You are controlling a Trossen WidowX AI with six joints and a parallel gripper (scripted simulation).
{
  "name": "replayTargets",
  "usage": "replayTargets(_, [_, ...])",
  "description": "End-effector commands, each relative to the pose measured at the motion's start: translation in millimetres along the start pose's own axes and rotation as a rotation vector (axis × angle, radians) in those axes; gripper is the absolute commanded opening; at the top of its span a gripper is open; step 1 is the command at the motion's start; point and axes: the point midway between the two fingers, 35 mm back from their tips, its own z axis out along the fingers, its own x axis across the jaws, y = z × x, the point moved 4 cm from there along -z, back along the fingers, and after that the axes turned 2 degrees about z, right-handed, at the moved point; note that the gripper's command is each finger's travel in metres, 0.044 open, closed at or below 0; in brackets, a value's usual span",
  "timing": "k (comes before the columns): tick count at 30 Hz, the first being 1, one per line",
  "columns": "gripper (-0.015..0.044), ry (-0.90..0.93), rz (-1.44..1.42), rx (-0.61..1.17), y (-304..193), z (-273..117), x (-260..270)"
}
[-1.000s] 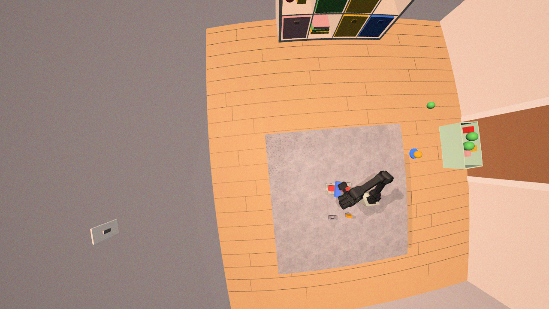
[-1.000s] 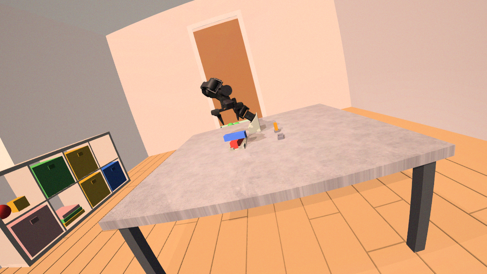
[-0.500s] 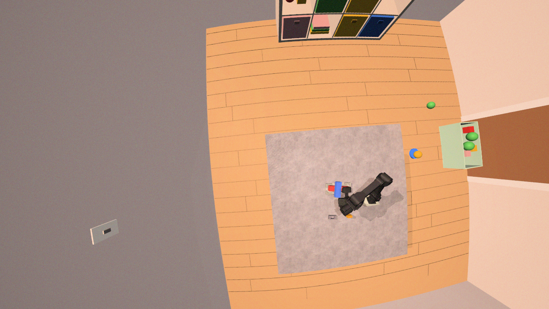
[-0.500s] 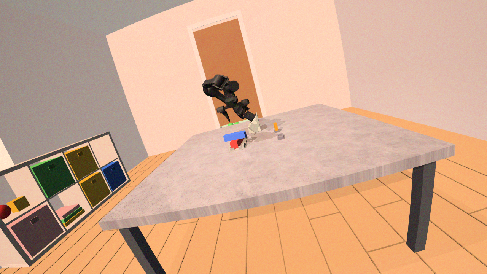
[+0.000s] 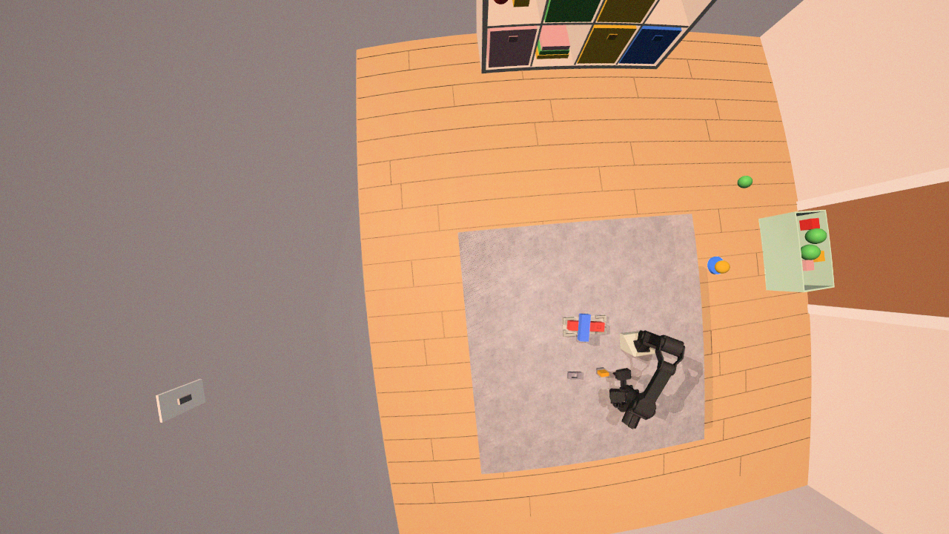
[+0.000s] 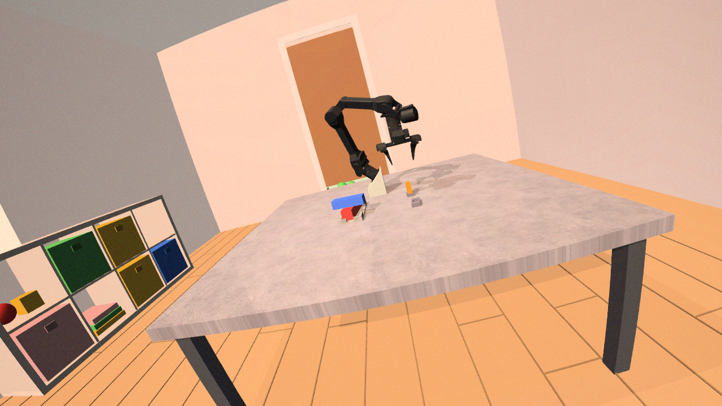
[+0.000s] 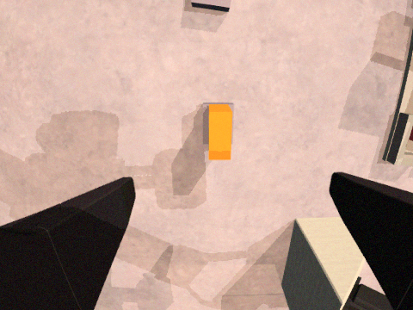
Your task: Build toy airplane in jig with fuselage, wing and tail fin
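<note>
The red fuselage [image 5: 573, 325] [image 6: 346, 213] lies in the beige cradle [image 7: 405, 103]. The blue wing [image 5: 583, 327] [image 6: 348, 202] lies across the top of the fuselage; its tab is hidden. A small dark socket opening shows near the fuselage's right end in the top view. The orange tail fin [image 5: 603, 372] [image 6: 408, 186] [image 7: 220, 131] stands upright in a small grey holder [image 6: 409, 194]. My gripper [image 6: 402, 161] [image 7: 233, 185] is wide open and empty, pointing down high above the table near the fin. In the wrist view the fin is centred slightly ahead of the fingertips.
A second small grey holder [image 5: 574, 374] [image 6: 415, 202] stands near the fin's holder. The arm's beige wedge-shaped base mount [image 5: 629, 343] [image 6: 377, 188] [image 7: 327, 241] stands beside the cradle. The grey table [image 5: 517, 279] [image 6: 428, 247] carries them all.
</note>
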Motion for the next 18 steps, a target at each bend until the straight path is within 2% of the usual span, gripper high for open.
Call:
replayTargets(1, [0.044, -0.001, 0.028, 0.012, -2.2, 3.4, 1.7])
replayTargets(4, [0.044, -0.001, 0.028, 0.012, -1.6, 12.9, 2.3])
replayTargets(8, [0.044, -0.002, 0.029, 0.011, -2.5, 58.2, 1.5])
replayTargets(18, [0.044, -0.002, 0.029, 0.011, -2.8, 75.8, 1.2])
